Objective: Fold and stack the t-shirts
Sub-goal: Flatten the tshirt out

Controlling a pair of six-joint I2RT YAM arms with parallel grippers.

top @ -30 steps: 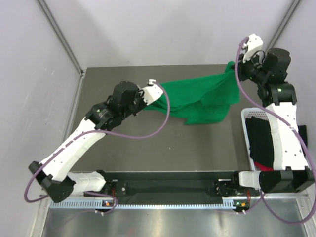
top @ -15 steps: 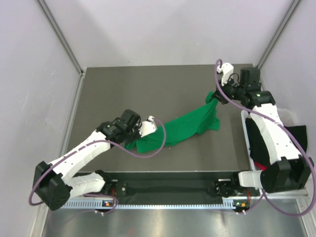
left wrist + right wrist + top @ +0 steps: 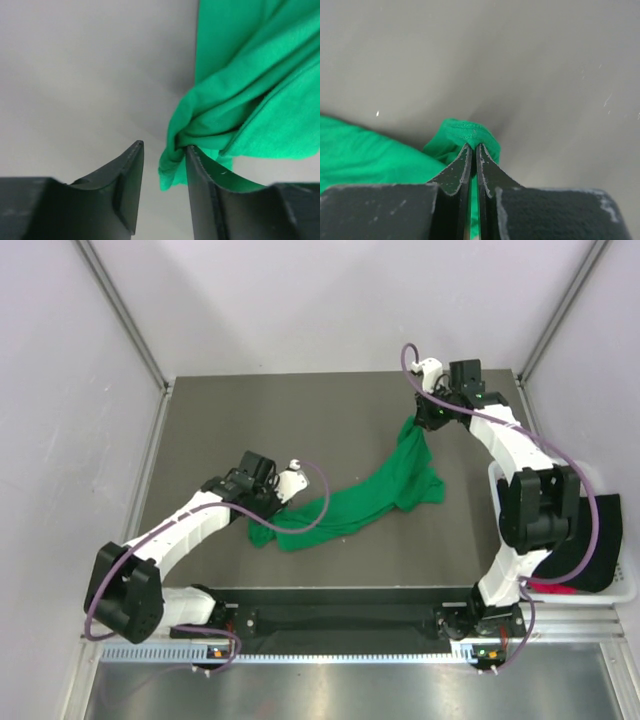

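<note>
The right gripper has its dark jaws pinched tight on a small fold of the bright green cloth t-shirt. The left gripper stands parted, with a bunched hem touching one finger but not clamped. From above, the shirt stretches crumpled across the dark grey table between the two grippers. A black cloth t-shirt lies in a white basket at the right edge.

White plastic arms with black joints are looped by thin purple cables; black fingers are scratched.
</note>
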